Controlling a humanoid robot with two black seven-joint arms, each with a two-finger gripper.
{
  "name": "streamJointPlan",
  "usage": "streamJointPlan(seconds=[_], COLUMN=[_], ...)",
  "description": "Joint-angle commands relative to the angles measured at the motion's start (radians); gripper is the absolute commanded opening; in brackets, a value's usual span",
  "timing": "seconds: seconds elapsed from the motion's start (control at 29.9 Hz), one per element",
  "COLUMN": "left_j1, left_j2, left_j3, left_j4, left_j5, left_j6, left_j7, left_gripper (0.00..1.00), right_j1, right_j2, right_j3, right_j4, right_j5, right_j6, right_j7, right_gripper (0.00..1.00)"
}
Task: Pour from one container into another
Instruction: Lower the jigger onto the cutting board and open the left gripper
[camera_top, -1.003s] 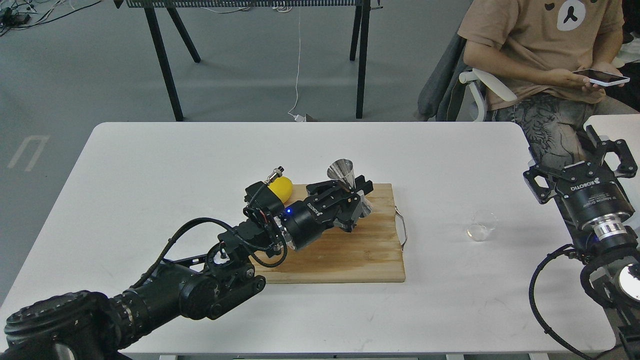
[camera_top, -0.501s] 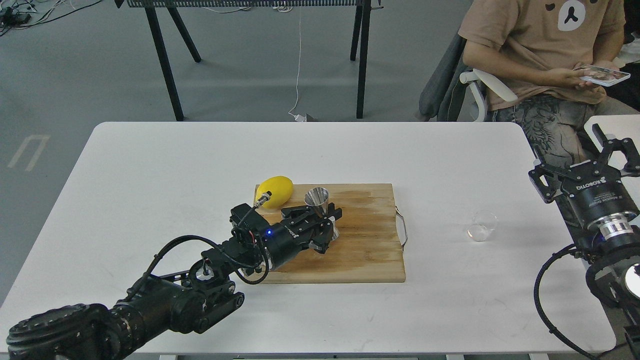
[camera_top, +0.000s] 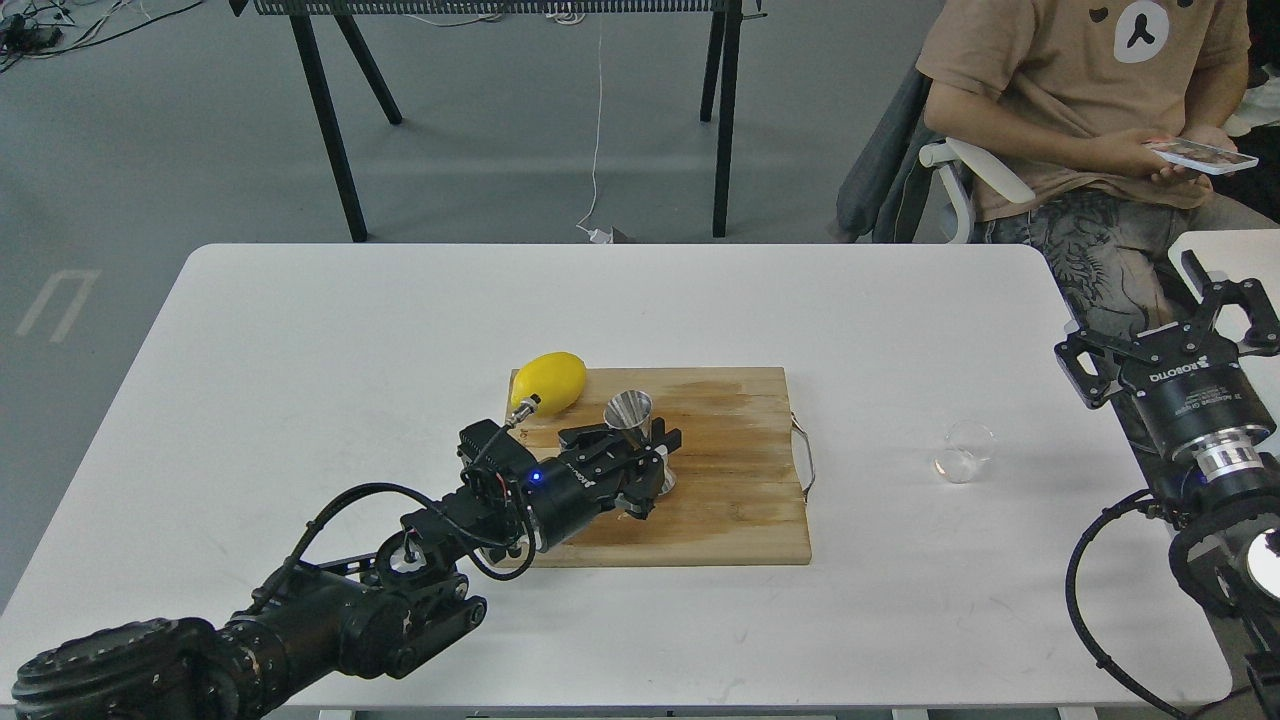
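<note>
The shiny steel jigger (camera_top: 631, 412) is tilted to the left over the wooden cutting board (camera_top: 730, 500), its open cone facing up. My left gripper (camera_top: 645, 452) is around its narrow waist, the arm reaching in from the lower left. The small clear glass cup (camera_top: 964, 451) sits alone on the white table, right of the board. My right gripper (camera_top: 1190, 315) hangs at the table's right edge, well apart from the cup, its fingers spread open with nothing between them.
A yellow lemon (camera_top: 548, 381) lies at the board's far left corner, close to my left wrist. The board has a metal handle (camera_top: 805, 455) on its right side. A seated person (camera_top: 1090, 110) holding a phone is beyond the table's far right corner.
My left gripper has carried the jigger left and toward the near side of the board, lowering it. The lemon, earlier half hidden by the arm, now shows fully. The right arm shifted slightly.
</note>
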Motion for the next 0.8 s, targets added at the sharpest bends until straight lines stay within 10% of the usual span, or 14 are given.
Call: streamJointPlan(seconds=[0.0, 0.27, 0.4, 0.77], left_j1=[0.001, 0.000, 0.001, 0.047], left_j2=[0.000, 0.000, 0.000, 0.000], left_j3=[0.000, 0.000, 0.001, 0.008], left_j4=[0.000, 0.000, -0.003, -0.011], left_j5=[0.000, -0.001, -0.001, -0.001], left_j6=[0.000, 0.000, 0.000, 0.000], left_j7=[0.000, 0.000, 0.000, 0.000], left_gripper=[0.41, 0.61, 0.92, 0.99], right_j1=[0.000, 0.000, 0.000, -0.002], right_j2=[0.000, 0.000, 0.000, 0.000], right_j3=[0.000, 0.000, 0.000, 0.000], right_j4=[0.000, 0.000, 0.000, -0.001], right_j5=[-0.001, 0.001, 0.001, -0.001], right_j6=[0.000, 0.000, 0.000, 0.000], right_j7=[0.000, 0.000, 0.000, 0.000], right_gripper=[0.99, 0.99, 0.99, 0.99])
